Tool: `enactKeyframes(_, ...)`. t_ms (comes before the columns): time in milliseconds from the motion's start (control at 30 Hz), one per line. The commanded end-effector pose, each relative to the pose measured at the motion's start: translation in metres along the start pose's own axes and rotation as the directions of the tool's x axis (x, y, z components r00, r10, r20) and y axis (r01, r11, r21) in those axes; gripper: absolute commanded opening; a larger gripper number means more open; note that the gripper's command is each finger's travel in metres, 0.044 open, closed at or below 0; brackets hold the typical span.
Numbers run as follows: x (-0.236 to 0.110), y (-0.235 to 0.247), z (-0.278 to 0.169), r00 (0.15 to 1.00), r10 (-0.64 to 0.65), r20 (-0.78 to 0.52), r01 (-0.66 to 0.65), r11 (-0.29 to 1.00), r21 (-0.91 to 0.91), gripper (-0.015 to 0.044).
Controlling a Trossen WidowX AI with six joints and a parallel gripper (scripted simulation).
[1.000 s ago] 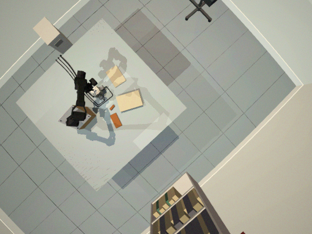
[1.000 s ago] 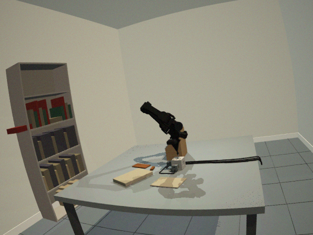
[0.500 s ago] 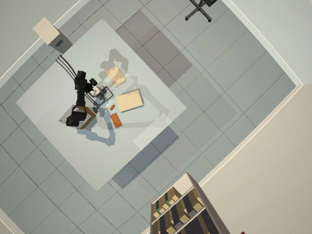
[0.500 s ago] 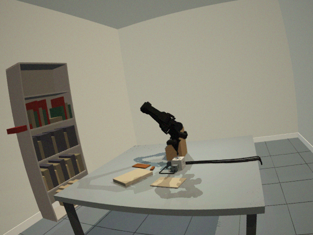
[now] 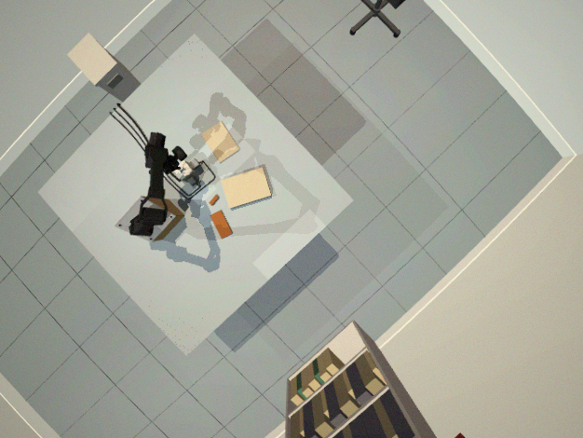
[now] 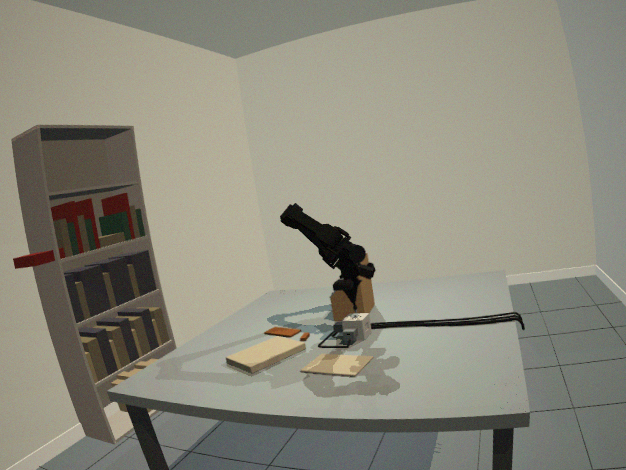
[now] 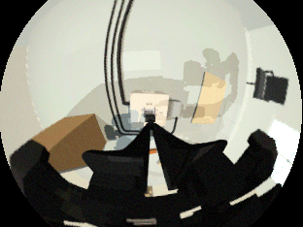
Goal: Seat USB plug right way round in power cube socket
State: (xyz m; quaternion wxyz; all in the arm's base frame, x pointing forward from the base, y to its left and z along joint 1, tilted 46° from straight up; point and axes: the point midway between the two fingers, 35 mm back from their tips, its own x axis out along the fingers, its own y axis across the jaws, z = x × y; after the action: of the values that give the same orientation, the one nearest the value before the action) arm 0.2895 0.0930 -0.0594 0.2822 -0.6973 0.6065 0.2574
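The white power cube (image 6: 365, 327) (image 7: 138, 101) stands on the table (image 5: 188, 321) (image 6: 455, 374), near the arm's base. My gripper (image 6: 355, 307) (image 7: 151, 126) points down at the cube's top, its fingertips nearly together. It is shut on the USB plug, a small dark piece (image 7: 150, 116) at the fingertips, over the cube's top face. How deep the plug sits and which way round it is cannot be made out; the fingers and the small scale hide the socket. A grey block (image 6: 348, 335) (image 7: 175, 110) sits against the cube's side.
Black cables (image 6: 444, 322) (image 7: 108, 63) run from the cube over the table edge; one loops beside it. A thick tan box (image 5: 247, 186) (image 6: 267, 353), a thin tan panel (image 5: 223, 144) (image 7: 210, 99), an orange block (image 5: 221, 224) and a small orange piece (image 5: 214, 199) lie nearby.
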Motion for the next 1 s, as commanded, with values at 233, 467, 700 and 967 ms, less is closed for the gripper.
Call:
enactKeyframes(233,0.0016,-0.0004,-0.0008,1.000,-0.004,-0.006,0.004,1.000,0.011,0.0000)
enactKeyframes(467,0.0025,-0.0004,-0.0011,1.000,-0.004,-0.008,0.004,1.000,0.014,0.0000)
enactKeyframes(700,0.0033,-0.0003,-0.0015,1.000,-0.004,-0.010,0.004,1.000,0.017,0.0000)
enactKeyframes(967,0.0043,-0.0003,-0.0019,1.000,-0.004,-0.012,0.004,1.000,0.021,0.0000)
